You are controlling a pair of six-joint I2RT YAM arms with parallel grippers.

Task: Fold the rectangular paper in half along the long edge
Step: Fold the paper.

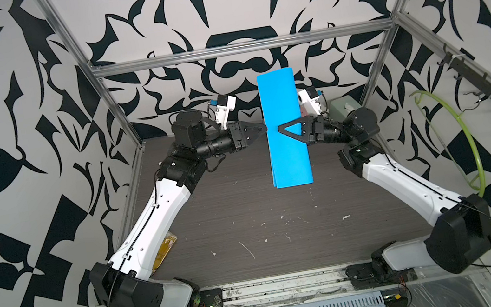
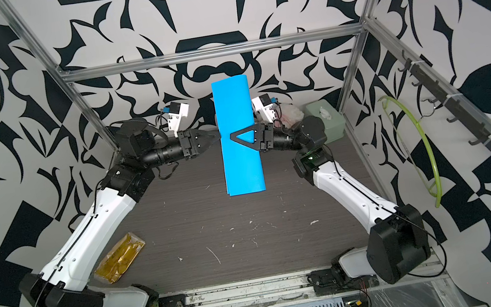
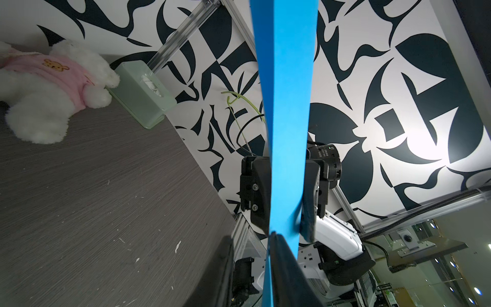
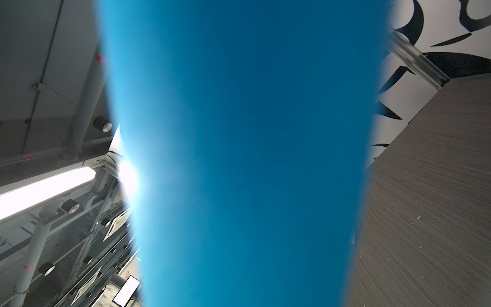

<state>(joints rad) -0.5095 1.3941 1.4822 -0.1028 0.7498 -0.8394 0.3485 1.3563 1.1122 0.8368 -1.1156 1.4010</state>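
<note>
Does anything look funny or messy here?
Yes. The blue paper hangs in the air, pinched by the right gripper, not flat on the table. At its near end the two layers do not line up: one peeks out. White flecks litter the table.

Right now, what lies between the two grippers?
Only the folded paper: the left gripper reaches one long edge, the right gripper clamps it from the opposite side. Both top views and the left wrist view show this.
</note>
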